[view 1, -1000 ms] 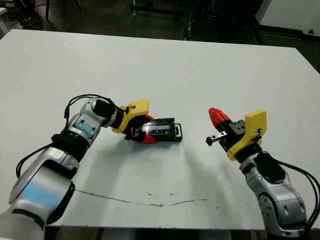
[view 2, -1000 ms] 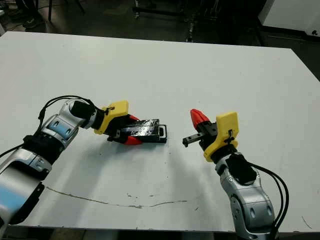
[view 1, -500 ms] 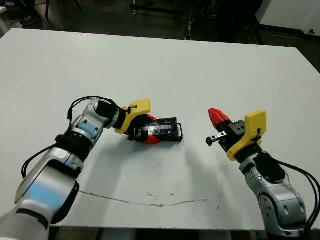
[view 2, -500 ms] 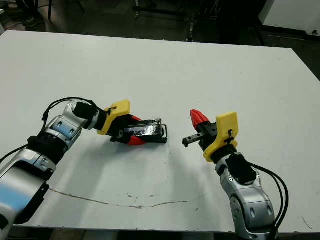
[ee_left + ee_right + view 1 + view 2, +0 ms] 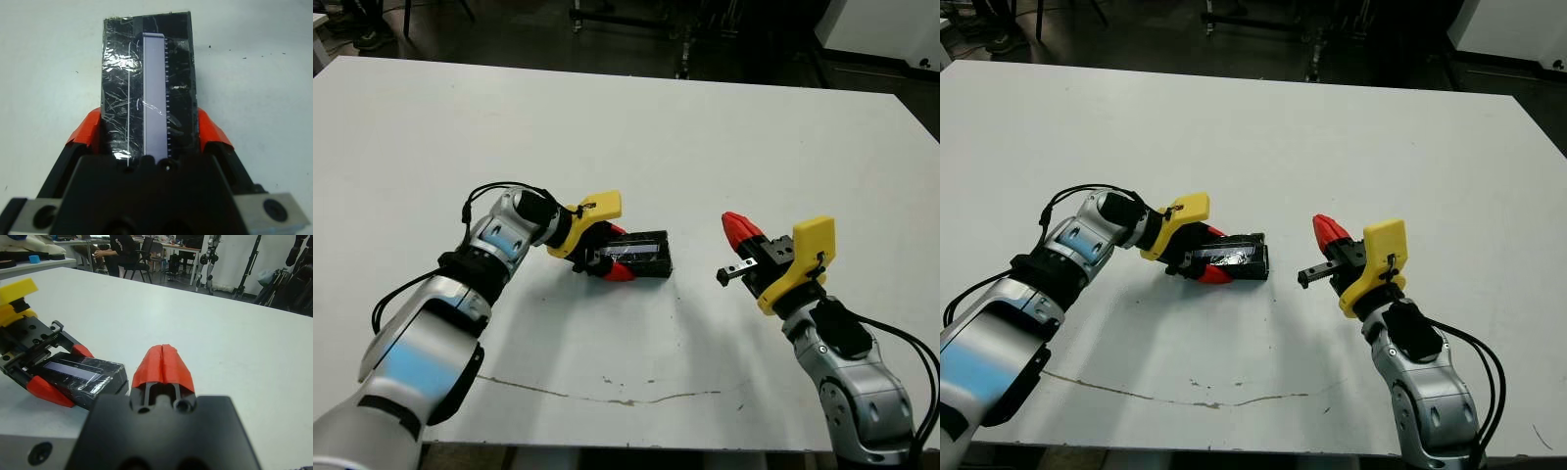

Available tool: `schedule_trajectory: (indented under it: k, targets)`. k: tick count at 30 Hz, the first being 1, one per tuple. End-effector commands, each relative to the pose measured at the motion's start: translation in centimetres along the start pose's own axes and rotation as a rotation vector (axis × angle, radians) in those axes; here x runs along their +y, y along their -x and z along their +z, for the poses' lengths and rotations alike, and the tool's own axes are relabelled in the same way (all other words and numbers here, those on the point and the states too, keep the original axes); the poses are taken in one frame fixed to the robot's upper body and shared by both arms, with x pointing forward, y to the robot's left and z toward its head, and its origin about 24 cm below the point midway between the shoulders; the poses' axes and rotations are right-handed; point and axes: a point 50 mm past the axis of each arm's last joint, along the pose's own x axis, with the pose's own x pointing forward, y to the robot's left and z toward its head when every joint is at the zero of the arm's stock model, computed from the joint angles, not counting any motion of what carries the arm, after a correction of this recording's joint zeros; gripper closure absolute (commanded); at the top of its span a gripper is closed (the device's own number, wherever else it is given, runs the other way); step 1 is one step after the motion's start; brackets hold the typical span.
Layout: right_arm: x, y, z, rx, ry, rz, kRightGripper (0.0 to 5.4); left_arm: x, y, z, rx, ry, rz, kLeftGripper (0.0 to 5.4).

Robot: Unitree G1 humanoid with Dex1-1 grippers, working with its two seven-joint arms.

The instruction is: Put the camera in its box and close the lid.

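The left gripper [image 5: 612,259] lies low on the white table [image 5: 636,127], its two red fingers [image 5: 213,133] pressed against the long sides of the box [image 5: 636,254], one on each side, so the jaws are held at the box's width and grip it. The lid [image 5: 146,83] sits on top of the box, a glossy black panel with crinkled reflections and a pale lilac strip running along its length. In the head views the box rests on the table just left of centre, its long axis pointing toward the right arm, with the gripper's yellow part above its near end. The camera is not visible in any view; whether it lies inside the covered box cannot be told.

The right gripper [image 5: 736,230] is held off the table, well apart from the box, its red tips aimed up and to the left. In the right wrist view the two fingers [image 5: 163,364] meet along a thin seam, so these jaws are closed with nothing between them. That view also shows the box and the left gripper beyond the right fingers.

A thin dark scratch [image 5: 607,390] runs across the table near its front edge. Beyond the far edge a seated person [image 5: 120,252] and chairs show in the right wrist view
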Motion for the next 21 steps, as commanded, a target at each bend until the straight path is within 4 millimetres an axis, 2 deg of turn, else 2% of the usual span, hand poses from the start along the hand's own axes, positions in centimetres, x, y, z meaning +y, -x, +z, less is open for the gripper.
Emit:
schedule_trajectory:
  k: [1, 16, 21]
  targets:
    - [-0.4, 0.2, -0.3, 0.014, -0.002, -0.013, 5.40, -2.0, -4.1, -0.4, 0.052, -0.002, -0.091, 2.25]
    - [-0.4, 0.3, -0.3, 0.023, 0.015, -0.025, 5.40, -2.9, -5.8, -0.3, 0.028, 0.052, -0.156, 2.25]
    - [-0.4, 0.3, -0.4, 0.014, 0.011, -0.019, 5.40, -3.1, -6.3, -0.3, 0.087, 0.031, -0.163, 2.25]
